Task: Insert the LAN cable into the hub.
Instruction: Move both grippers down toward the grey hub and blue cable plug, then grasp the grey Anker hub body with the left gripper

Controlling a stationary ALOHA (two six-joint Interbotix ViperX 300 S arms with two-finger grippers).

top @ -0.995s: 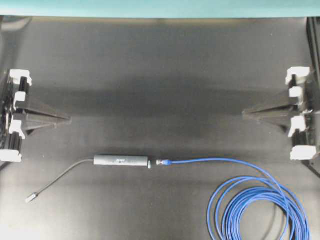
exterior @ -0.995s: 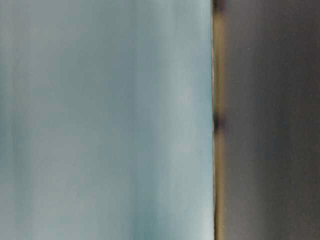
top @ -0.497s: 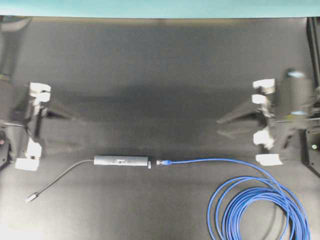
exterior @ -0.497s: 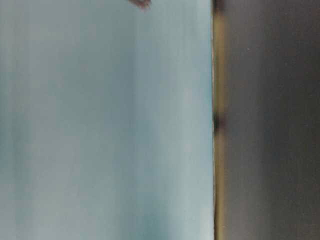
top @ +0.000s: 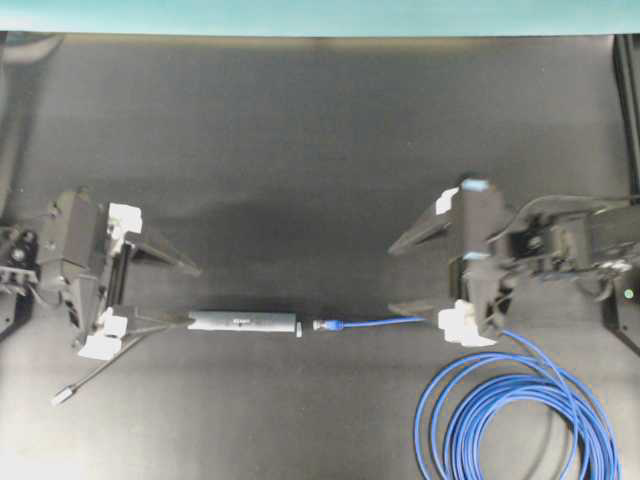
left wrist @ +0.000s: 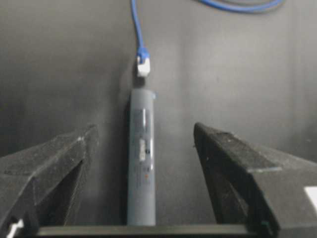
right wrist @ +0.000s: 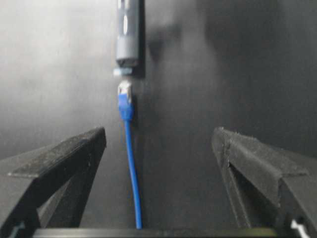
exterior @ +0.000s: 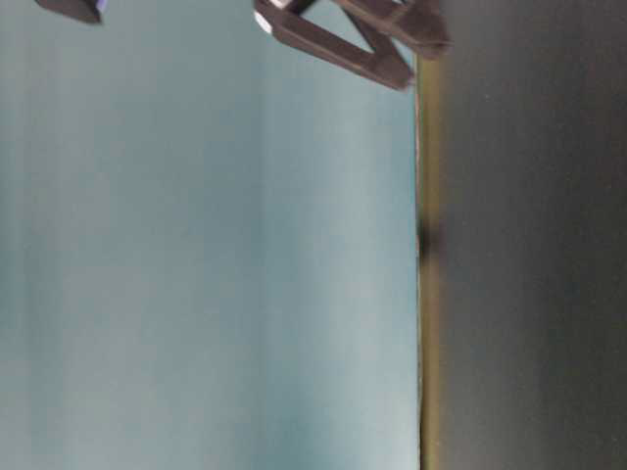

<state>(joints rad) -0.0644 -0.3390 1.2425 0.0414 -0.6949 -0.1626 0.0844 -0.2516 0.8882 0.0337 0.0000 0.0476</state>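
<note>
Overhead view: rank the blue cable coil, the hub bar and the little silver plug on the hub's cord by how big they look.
1. blue cable coil
2. hub bar
3. silver plug

Dim, soft-focus views; table-level picture blurred, faint shadows.

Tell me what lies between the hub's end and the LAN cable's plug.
A small pale tab at the hub's end, then a little bare black table: the right wrist view shows a narrow gap between the hub and the LAN cable plug, not inserted.
</note>
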